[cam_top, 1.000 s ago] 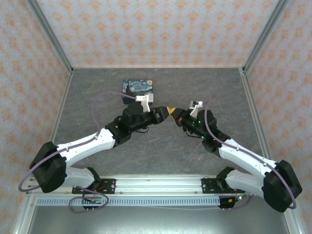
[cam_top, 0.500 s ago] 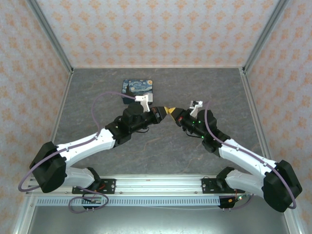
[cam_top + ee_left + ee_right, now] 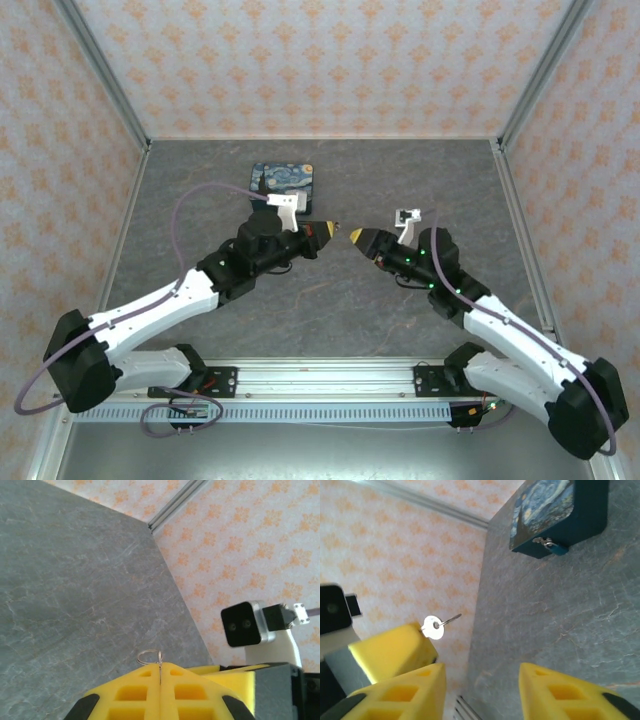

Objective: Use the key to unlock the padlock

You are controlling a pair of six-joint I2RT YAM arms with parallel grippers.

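Two arms meet above the bench (image 3: 330, 310): left claw (image 3: 160, 667) pressed together, pinching the key (image 3: 435, 625); right claw (image 3: 482, 674) spread halfway, touching nothing.

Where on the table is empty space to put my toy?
The far right corner of the table, between the right gripper and the side wall, is bare. So is the strip left of the painted tin. The middle is crowded: the left gripper, pinching the key, faces the right one.

Left arm (image 3: 150, 305) and right arm (image 3: 510, 330): white shells, black joints, trailing purple cables (image 3: 212, 186), tipped with yellow gridded fingertips (image 3: 130, 695).
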